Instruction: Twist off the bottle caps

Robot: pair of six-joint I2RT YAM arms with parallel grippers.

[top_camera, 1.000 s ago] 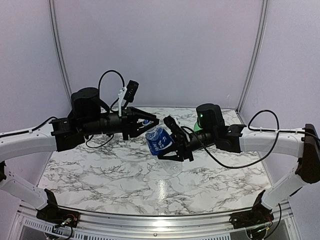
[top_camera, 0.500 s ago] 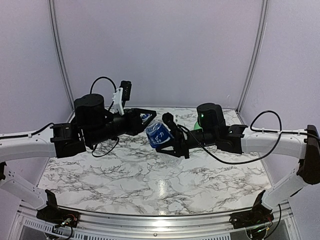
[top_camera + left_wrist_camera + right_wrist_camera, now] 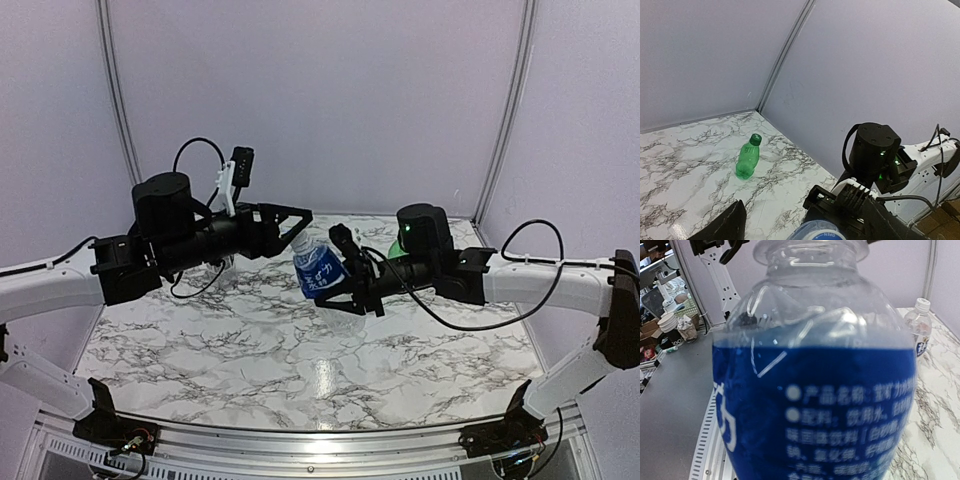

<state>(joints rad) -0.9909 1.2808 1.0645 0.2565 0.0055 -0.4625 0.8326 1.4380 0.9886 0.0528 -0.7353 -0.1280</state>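
The right end effector (image 3: 335, 275) is clamped around the middle of the blue-label bottle (image 3: 318, 272) and holds it up off the table (image 3: 250, 340), tipped over so the neck points up and toward the left arm. From the right wrist cam that bottle basically fills the whole view: blue label with white print, clear shoulder above it. The very top is cut off there, so you can't tell if its cap is on. The left end effector (image 3: 298, 226) hangs just beside the neck end with its jaws spread wide, not gripping anything as far as the overhead view shows. In the left wrist cam two dark fingers show at the bottom left and bottom right, with a gap between them and the bottle's top end poking into the bottom edge. The green bottle (image 3: 747, 161) stands upright on the table toward the back corner with its green cap (image 3: 755, 138) on, well apart from both arms. The white-label bottle (image 3: 919, 332) is also upright on the table, off to the side in the right wrist view, wearing its whitish cap (image 3: 923, 304).
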